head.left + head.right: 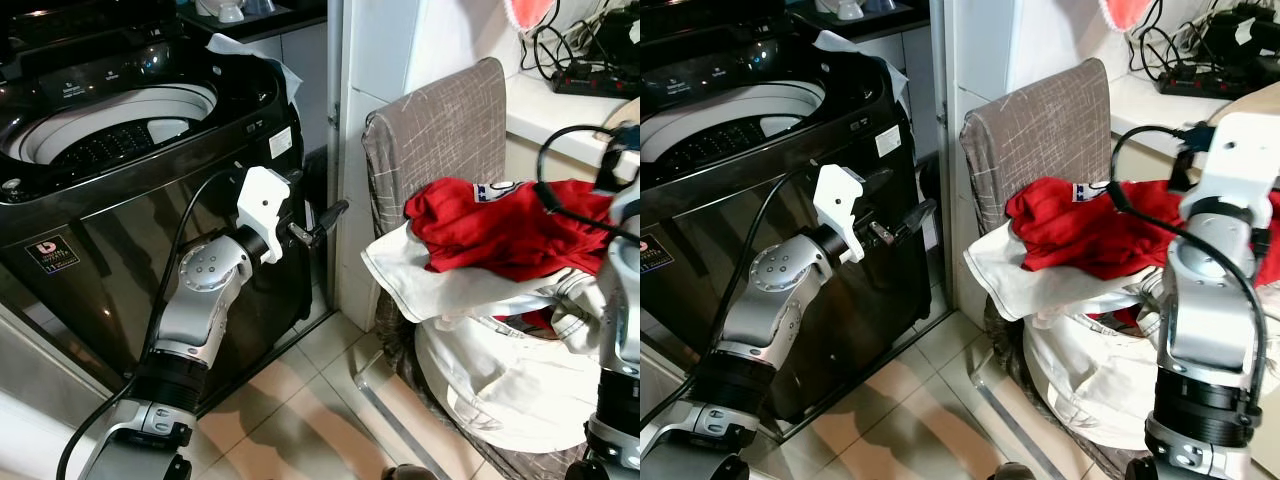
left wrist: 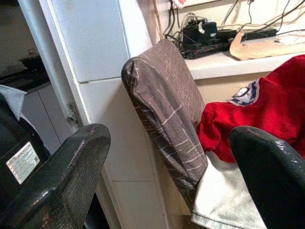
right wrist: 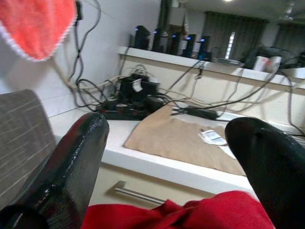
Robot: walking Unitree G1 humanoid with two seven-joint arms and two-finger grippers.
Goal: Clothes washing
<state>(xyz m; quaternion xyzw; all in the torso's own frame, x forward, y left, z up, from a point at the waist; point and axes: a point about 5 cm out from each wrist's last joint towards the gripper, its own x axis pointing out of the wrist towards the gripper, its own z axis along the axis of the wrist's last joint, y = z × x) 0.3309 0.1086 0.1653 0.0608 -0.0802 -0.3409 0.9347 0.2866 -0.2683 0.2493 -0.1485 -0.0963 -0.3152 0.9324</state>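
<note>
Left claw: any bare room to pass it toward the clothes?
Free: the gap between the washing machine and the grey-covered chair, over bare floor tiles, where the open left claw hangs. Crowded: the chair seat, heaped with a red garment on white laundry; right claw over it.
</note>
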